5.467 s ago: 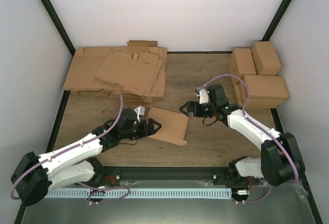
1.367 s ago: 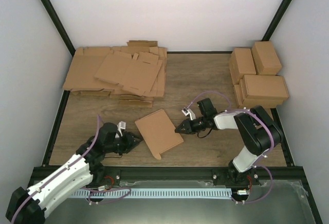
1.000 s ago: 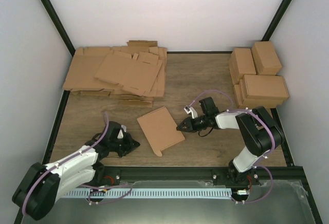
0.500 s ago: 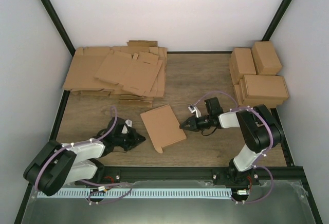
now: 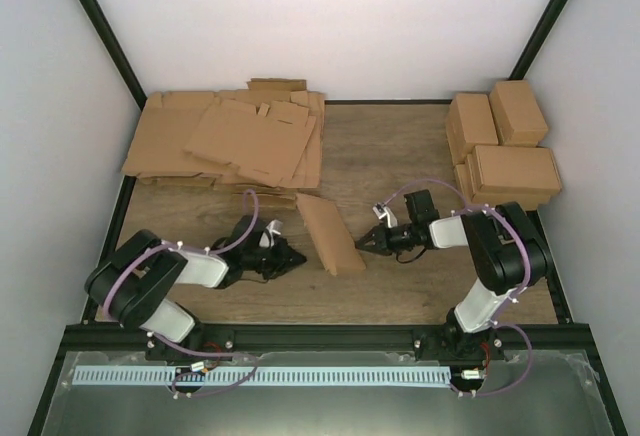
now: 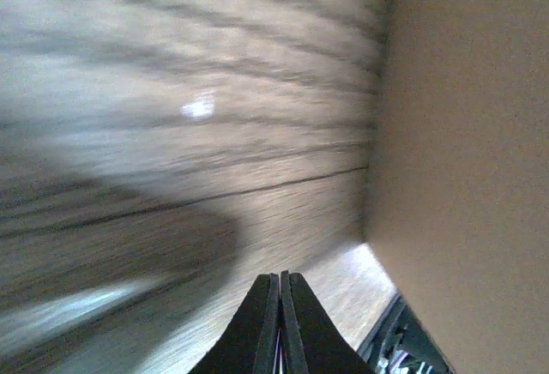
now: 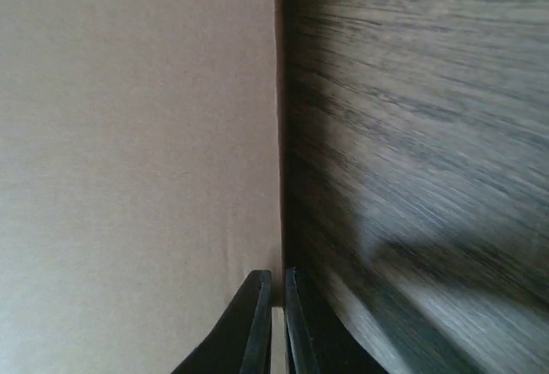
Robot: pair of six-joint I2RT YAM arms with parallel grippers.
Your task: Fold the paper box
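Pinches tilted box (image 5: 330, 234) by its right edge with right gripper (image 5: 363, 244), toward worktop's (image 5: 400, 156) near edge; has left gripper (image 5: 300, 258) clenched shut just left of box.

The paper box (image 5: 330, 234) is sitting on the bench (image 5: 400, 146) between my left jaws and my right jaws, which are lying at its right edge. The heap of flat sheets (image 5: 230, 141) is lying behind-left, the folded boxes (image 5: 505, 151) behind-right.
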